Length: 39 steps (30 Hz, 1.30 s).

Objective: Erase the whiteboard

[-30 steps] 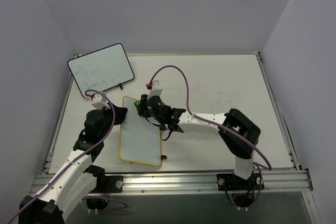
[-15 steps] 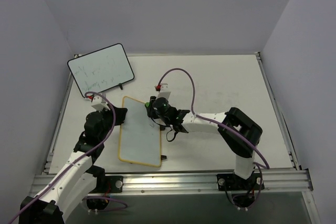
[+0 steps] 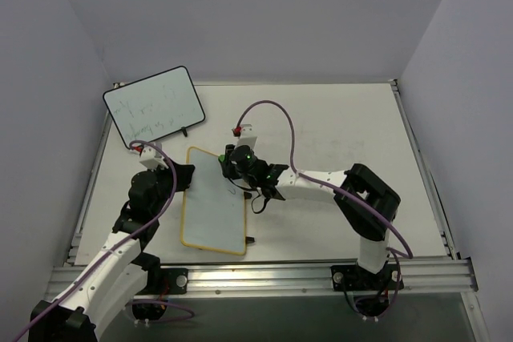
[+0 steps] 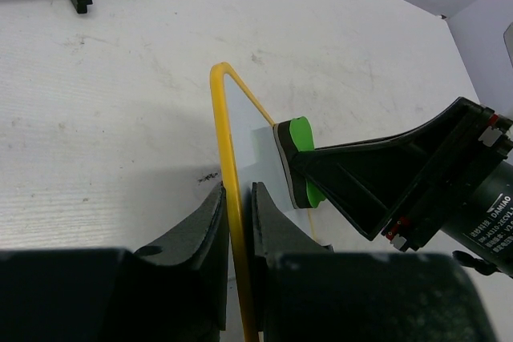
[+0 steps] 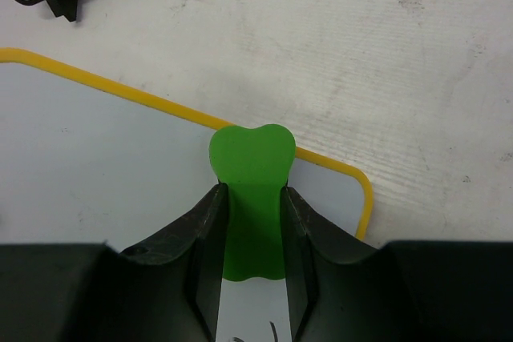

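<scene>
- Top view: the whiteboard (image 3: 215, 206) is held tilted over the table (image 3: 345, 134) between the two arms. The left gripper (image 3: 181, 179) sits at its left edge and the right gripper (image 3: 228, 162) at its far right corner. A black-rimmed board (image 3: 152, 106) stands propped at the far left.
- Left wrist: the left fingers are pinched on the whiteboard's yellow rim.
- Right wrist: the right fingers are clamped on a green eraser (image 5: 251, 154) resting on the whiteboard near its corner.
</scene>
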Motion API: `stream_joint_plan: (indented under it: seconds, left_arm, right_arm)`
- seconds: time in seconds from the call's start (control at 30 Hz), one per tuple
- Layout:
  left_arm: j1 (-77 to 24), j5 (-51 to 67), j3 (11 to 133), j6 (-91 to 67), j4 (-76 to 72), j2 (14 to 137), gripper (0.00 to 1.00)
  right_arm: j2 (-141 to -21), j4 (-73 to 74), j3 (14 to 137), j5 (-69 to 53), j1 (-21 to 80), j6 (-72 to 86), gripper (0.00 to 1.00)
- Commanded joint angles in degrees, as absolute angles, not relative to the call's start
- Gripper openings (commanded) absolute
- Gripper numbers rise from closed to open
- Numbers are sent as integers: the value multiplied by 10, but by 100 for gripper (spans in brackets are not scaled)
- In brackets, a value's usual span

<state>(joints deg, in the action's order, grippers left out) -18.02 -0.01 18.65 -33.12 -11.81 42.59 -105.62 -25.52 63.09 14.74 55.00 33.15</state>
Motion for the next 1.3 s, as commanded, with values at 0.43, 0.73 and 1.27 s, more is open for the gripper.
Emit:
stream_joint_plan:
  seconds: [0.43,0.73,1.27]
  left_arm:
    - [-197,34,187,-275,-172,410,2]
    - [-198,33,188,-275,-171,407,2]
    - [-200,29,190,-276,-166,403,2]
  right_arm:
    - [-1046,-293,512,207,563,395,0]
    - [-1043,-282,494,245,563,410,0]
    - [-1032,-268,549,293,667,413,0]
